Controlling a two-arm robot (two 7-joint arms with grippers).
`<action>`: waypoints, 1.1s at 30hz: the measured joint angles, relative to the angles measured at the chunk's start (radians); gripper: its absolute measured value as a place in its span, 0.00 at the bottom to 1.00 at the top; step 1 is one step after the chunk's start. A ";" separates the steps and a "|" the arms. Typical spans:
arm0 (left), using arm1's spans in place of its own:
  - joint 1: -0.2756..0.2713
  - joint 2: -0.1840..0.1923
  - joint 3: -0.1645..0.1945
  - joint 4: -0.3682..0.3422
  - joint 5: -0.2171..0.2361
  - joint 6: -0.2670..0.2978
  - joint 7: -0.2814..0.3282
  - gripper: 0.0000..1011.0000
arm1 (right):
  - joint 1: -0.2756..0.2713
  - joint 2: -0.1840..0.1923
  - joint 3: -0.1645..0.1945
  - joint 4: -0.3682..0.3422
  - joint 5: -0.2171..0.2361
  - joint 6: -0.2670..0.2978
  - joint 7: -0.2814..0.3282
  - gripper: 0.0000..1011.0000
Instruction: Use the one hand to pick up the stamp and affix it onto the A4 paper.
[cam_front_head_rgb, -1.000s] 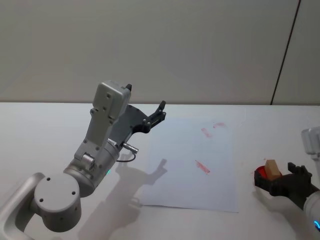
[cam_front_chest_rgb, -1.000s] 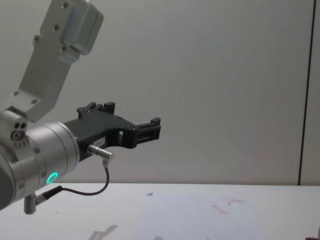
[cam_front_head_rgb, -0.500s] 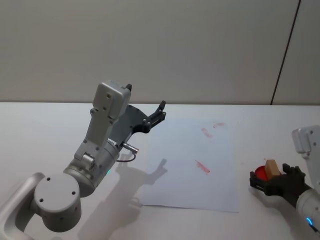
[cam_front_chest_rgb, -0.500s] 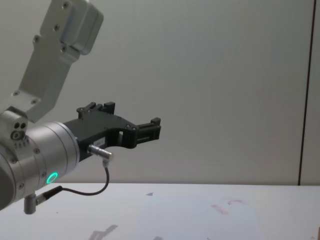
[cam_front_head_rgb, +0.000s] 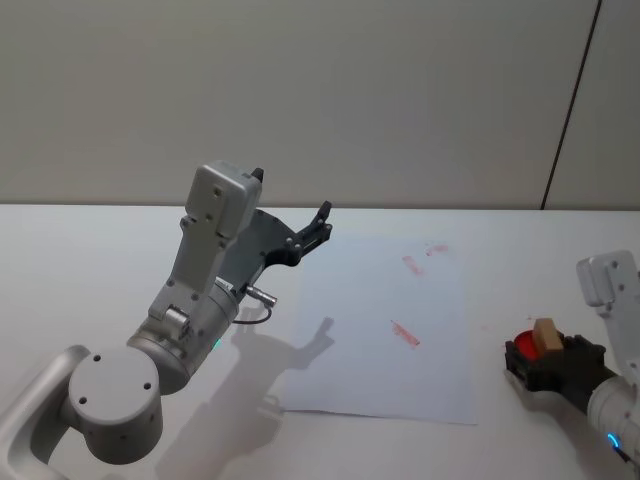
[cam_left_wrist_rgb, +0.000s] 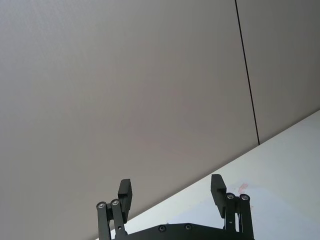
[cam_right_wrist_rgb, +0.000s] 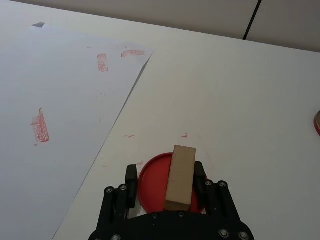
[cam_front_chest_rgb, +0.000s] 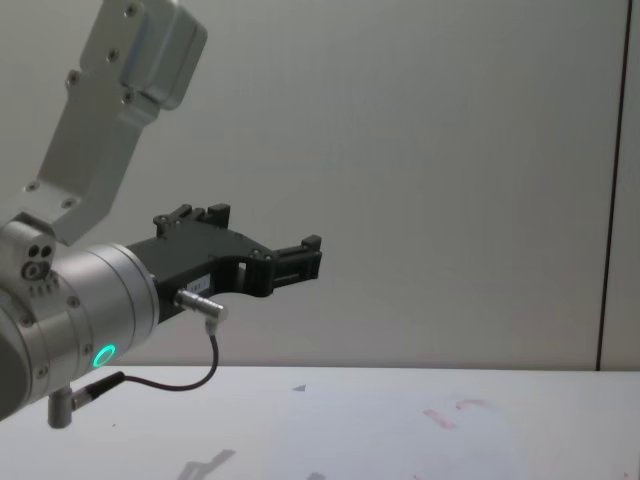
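The stamp (cam_right_wrist_rgb: 180, 177), a tan wooden block, stands upright on a round red ink pad (cam_right_wrist_rgb: 150, 182) to the right of the A4 paper (cam_right_wrist_rgb: 55, 100). My right gripper (cam_right_wrist_rgb: 165, 177) is open around the stamp, with one finger close against it and the other a little apart from it. From the head camera, the stamp (cam_front_head_rgb: 545, 337) rises out of the right gripper (cam_front_head_rgb: 550, 362) near the table's right edge. The A4 paper (cam_front_head_rgb: 380, 330) bears a few red ink marks. My left gripper (cam_front_head_rgb: 322, 222) hangs open in the air over the paper's far left corner.
The left arm's silver wrist (cam_front_chest_rgb: 80, 310) and black gripper (cam_front_chest_rgb: 305, 258) are raised well above the white table (cam_front_head_rgb: 80, 260). A grey wall stands behind the table. A small brownish edge (cam_right_wrist_rgb: 317, 122) lies on the table near the pad.
My right gripper has moved left and in around the stamp on the ink pad. The stamp, the pad and the left arm have stayed where they were.
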 joint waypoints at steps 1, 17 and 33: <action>0.000 0.000 0.000 0.000 0.000 0.000 0.000 0.99 | 0.000 0.000 0.000 0.001 -0.001 0.000 0.000 0.64; 0.000 0.000 0.000 0.000 0.000 0.000 0.000 0.99 | 0.006 -0.004 -0.002 0.008 -0.005 0.001 0.003 0.28; 0.000 0.000 0.000 0.000 0.000 0.000 0.000 0.99 | 0.020 -0.006 0.002 0.009 -0.038 -0.056 0.004 0.22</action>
